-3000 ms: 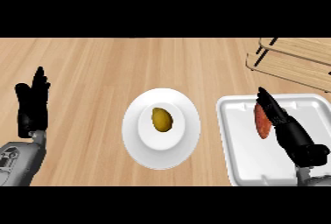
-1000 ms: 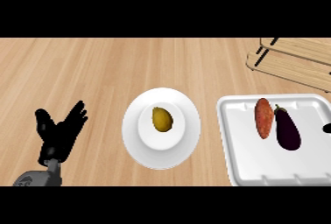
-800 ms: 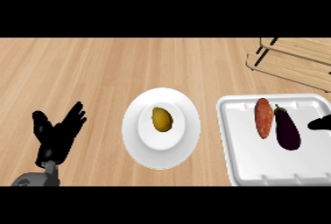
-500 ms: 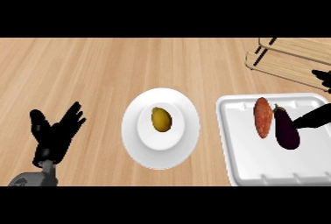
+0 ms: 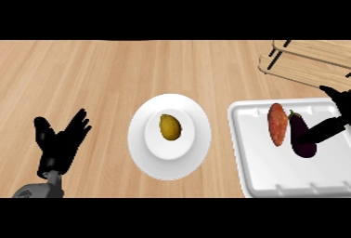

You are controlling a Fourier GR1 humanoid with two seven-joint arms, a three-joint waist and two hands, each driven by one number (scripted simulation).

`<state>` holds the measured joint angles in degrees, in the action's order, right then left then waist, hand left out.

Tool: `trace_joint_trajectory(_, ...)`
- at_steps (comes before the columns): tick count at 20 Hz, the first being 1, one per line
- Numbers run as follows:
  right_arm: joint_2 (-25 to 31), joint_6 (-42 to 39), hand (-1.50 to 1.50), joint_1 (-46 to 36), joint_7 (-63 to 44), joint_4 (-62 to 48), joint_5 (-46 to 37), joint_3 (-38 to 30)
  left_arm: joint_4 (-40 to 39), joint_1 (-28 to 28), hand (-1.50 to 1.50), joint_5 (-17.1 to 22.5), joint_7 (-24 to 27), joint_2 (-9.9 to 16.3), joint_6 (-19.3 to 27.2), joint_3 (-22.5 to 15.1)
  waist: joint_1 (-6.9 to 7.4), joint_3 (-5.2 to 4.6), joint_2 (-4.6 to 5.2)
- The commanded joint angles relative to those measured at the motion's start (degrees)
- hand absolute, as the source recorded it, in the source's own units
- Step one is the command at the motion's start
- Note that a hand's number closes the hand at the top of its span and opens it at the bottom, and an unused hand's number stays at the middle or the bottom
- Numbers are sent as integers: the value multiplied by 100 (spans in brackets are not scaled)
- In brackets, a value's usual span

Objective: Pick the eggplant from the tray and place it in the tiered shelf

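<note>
While the eggplant (image 5: 302,138) lies in the white tray (image 5: 264,183) beside a sweet potato (image 5: 277,123), I log my right hand (image 5: 328,128) reaching onto it, grasp indiscernible. Left hand (image 5: 60,141) rests, fingers spread. Plate (image 5: 147,153) carries a mango (image 5: 170,127); tiered shelf (image 5: 308,60) upper right.

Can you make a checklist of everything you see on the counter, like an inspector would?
Surface: wooden counter.
Job's things: dark eggplant lying in the white tray; wooden shelf at the top right.
Clutter: orange vegetable in the tray beside the eggplant; yellow fruit on a white plate.
Hands: left hand open, resting at the lower left; right hand at the right edge, a finger over the eggplant.
Cables: nothing seen.
Surroundings: nothing seen.
</note>
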<state>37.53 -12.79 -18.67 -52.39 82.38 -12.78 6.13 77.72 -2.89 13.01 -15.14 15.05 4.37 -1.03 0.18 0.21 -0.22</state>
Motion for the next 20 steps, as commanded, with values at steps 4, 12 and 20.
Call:
trace_joint_trajectory(4,-602,54,-150,-364,-369,-182,-731,112,-2,-26,0,104,-199,208,-384,307,19,-22,23)
trace_joint_trajectory(12,-740,-15,-150,66,462,-751,-1328,-289,-132,-21,0,-274,-26,-162,-265,263,-7,-21,23)
trace_joint_trajectory(20,-774,285,-150,107,1097,-1472,-1969,-419,-102,-41,0,-425,-187,-345,-221,212,0,-20,27)
